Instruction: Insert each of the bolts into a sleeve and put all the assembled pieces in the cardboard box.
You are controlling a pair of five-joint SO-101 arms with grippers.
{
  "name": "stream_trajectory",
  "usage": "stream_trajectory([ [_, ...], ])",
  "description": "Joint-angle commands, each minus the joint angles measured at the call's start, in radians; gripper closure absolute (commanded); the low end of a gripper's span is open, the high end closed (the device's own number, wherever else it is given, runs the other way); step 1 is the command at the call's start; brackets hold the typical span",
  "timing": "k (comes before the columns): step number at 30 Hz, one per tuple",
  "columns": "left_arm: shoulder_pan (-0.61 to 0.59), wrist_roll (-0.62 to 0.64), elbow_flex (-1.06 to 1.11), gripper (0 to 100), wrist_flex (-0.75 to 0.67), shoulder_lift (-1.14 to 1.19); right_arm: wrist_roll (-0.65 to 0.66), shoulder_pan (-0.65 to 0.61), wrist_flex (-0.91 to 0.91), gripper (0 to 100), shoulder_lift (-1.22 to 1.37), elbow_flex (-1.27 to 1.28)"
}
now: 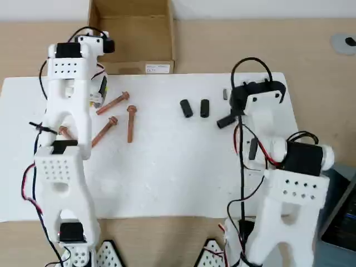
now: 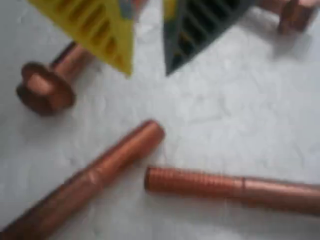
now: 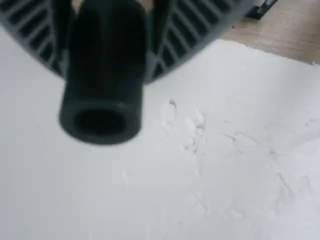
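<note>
White sheet (image 1: 167, 178) covers most of the wooden table (image 1: 311, 50), and the work lies on it. On the left side are the copper bolts. One bolt (image 1: 113, 103) lies slanted nearest the cardboard box, a second bolt (image 1: 131, 123) lies head-up just beside it, and a third bolt (image 1: 104, 131) is angled toward the left arm. A fourth bolt (image 1: 65, 132) is partly hidden by that arm.

The left gripper (image 1: 99, 92) hangs low over this cluster. In its wrist view the left gripper's (image 2: 147, 70) yellow and dark fingers stand apart with bare sheet between them, holding nothing. A bolt head and two shafts lie close below it.

Near the middle of the sheet, two loose black sleeves (image 1: 186, 108) lie side by side, well apart from the bolts. Just to their right, the right gripper (image 1: 233, 114) is clamped on a third black sleeve (image 1: 225, 121). In the right wrist view the gripper (image 3: 107, 60) pinches this sleeve (image 3: 100, 100) between its dark fingers, with the open bore facing the camera above the sheet.

The cardboard box (image 1: 133, 68) sits open beyond the sheet's far edge, behind the left arm, with its front wall touching the sheet.
</note>
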Motion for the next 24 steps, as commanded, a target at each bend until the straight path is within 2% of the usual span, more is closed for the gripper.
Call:
stream_trajectory([
  [1, 0.009, -0.038, -0.135, 94, 0.008, 0.022, -0.011, 0.013, -0.021, 98.7, -0.021, -0.001],
  [7, 0.023, -0.098, -0.241, 88, 0.008, 0.062, -0.011, 0.013, -0.020, 98.7, -0.021, -0.001],
  [20, 0.124, -0.235, -0.249, 88, -0.002, 0.105, -0.011, 0.013, -0.021, 98.7, -0.022, 0.015],
  [24, 0.124, -0.238, -0.250, 88, -0.049, 0.162, -0.011, 0.013, -0.021, 98.7, -0.022, 0.013],
])
